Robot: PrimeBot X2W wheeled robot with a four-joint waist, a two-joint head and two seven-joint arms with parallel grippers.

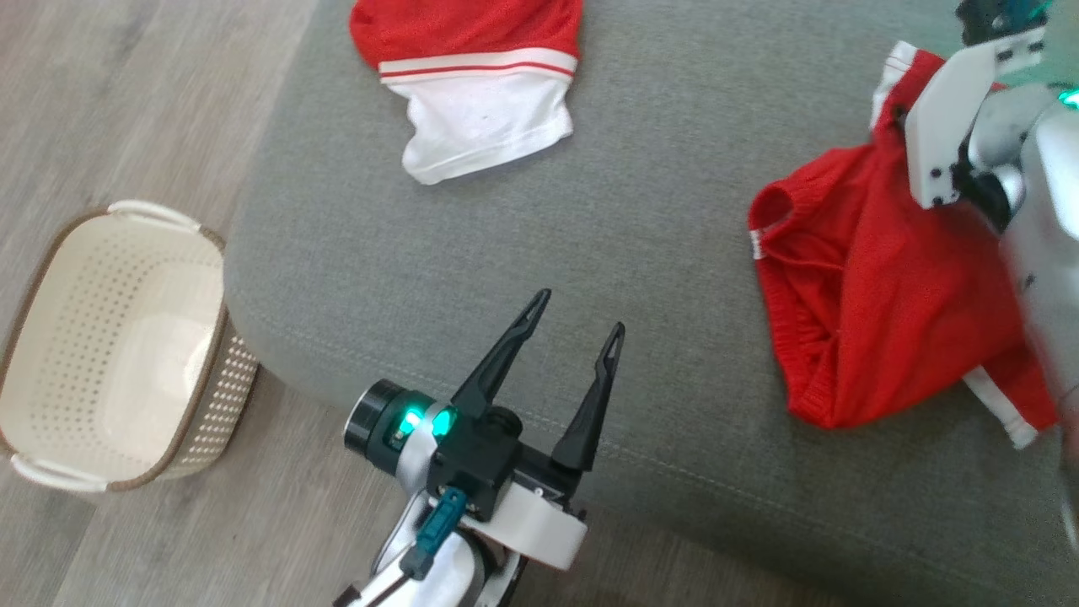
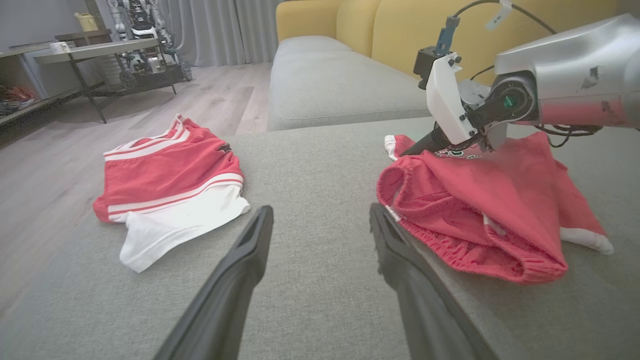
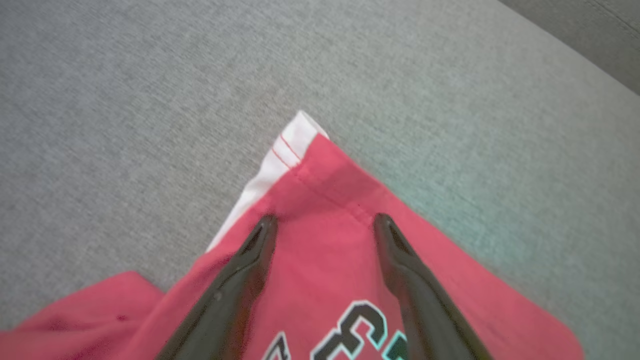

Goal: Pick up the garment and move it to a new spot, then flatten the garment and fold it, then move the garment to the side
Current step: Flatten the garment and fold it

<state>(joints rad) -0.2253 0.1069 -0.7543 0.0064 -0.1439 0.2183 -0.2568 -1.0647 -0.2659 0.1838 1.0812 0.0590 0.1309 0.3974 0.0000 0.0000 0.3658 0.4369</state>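
Note:
A crumpled red garment (image 1: 877, 320) with white trim and black lettering lies at the right of the grey cushion (image 1: 590, 211). My right gripper (image 3: 325, 220) stands open over its far corner. Both fingertips (image 3: 260, 235) rest on or just above the red cloth (image 3: 340, 180), beside the white-edged hem, and nothing is pinched between them. The left wrist view shows the same garment (image 2: 480, 210) under the right arm. My left gripper (image 1: 582, 312) is open and holds nothing. It hovers over the cushion's front part, left of the garment, with bare grey fabric ahead of it (image 2: 321, 210).
A second red-and-white garment (image 1: 472, 76) lies at the cushion's far left. A cream perforated basket (image 1: 110, 337) stands on the wood floor left of the cushion. A yellow sofa (image 2: 400, 30) and a low table (image 2: 100, 50) stand farther off.

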